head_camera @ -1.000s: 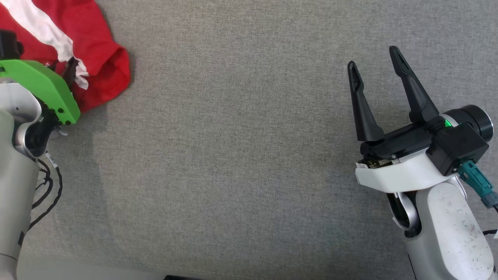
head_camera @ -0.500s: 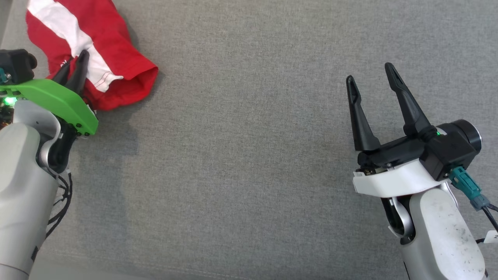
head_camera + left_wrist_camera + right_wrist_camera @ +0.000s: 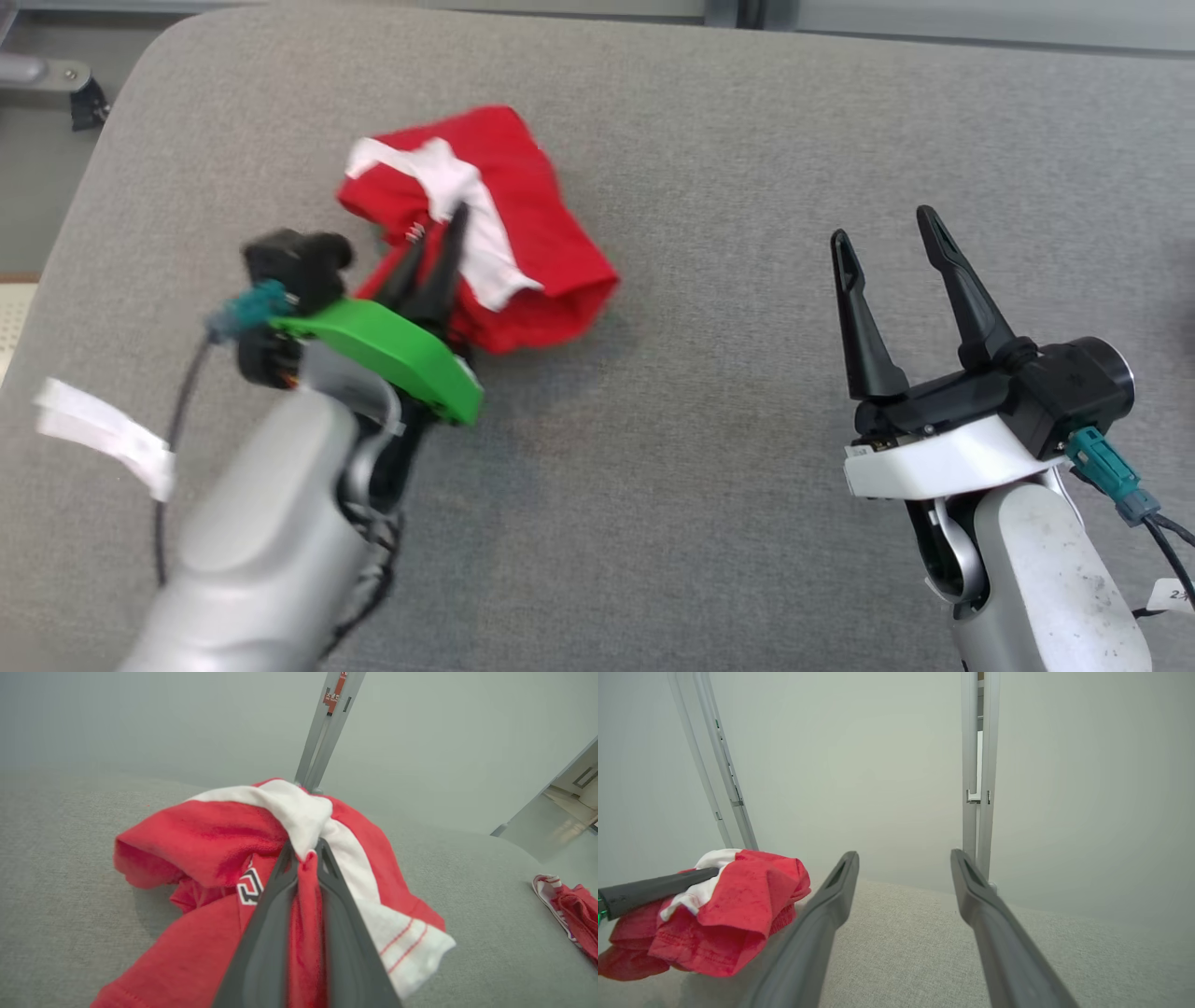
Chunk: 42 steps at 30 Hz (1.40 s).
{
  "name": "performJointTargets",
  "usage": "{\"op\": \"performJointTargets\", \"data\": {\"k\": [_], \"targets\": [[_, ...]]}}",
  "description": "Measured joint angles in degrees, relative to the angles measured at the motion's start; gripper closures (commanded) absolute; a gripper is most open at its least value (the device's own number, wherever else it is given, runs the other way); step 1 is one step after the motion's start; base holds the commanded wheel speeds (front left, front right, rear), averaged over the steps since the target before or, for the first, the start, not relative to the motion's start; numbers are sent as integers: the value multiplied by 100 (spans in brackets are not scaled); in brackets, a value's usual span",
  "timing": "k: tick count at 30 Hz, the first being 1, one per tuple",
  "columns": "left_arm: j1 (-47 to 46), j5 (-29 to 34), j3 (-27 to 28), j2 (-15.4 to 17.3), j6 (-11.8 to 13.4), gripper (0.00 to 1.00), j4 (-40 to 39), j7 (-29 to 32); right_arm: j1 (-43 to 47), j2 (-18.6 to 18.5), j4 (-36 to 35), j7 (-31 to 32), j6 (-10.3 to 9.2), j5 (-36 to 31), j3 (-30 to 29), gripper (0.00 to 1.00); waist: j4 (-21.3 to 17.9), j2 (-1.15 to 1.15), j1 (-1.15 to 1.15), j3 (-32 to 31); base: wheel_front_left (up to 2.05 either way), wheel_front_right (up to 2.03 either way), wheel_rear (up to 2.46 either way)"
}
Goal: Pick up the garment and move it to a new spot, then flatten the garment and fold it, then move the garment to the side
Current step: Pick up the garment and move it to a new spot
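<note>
A crumpled red garment (image 3: pixel 537 271), soft knit with a broad white stripe and stitched hems, was bunched over the left half of a grey, coarsely woven padded surface (image 3: pixel 728 131) with a rounded corner. Whether it cleared the surface was unclear. The left gripper (image 3: pixel 441 222), ahead of a glossy green wrist plate (image 3: pixel 383 350), had its two slim, tapered dark fingers pinched tight on a fold of red cloth beside the stripe. The right gripper (image 3: pixel 882 229) hung well apart to the right, its matte fingers spread in a wide V and holding nothing. In the left wrist view, a second red-and-white cloth bundle (image 3: pixel 572 905) lay far off at the right edge.
</note>
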Motion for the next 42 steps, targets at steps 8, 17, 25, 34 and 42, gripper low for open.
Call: {"op": "performJointTargets", "data": {"k": [8,17,25,34,42], "targets": [[285,138,-420,-860,444,100,-296,-294,-10,8,2,-20,0,169,37,0,-447,0,0,-115,0,0,0],[269,300,-802,-1187,1034,100,-70,-695,-76,5,-74,-22,0,218,177,0,-1049,0,0,-18,0,0,0],[233,40,-1534,-1212,1311,0,11,-760,-126,8,-94,-25,0,209,238,0,-1525,0,0,94,0,0,0],[126,961,-855,-1137,1250,0,-129,-778,31,16,-57,-25,0,211,97,0,-1385,0,0,157,0,0,0],[643,2076,396,-380,879,0,-1027,-788,167,13,129,-26,0,159,-12,0,-976,0,0,-96,0,0,0]]}}
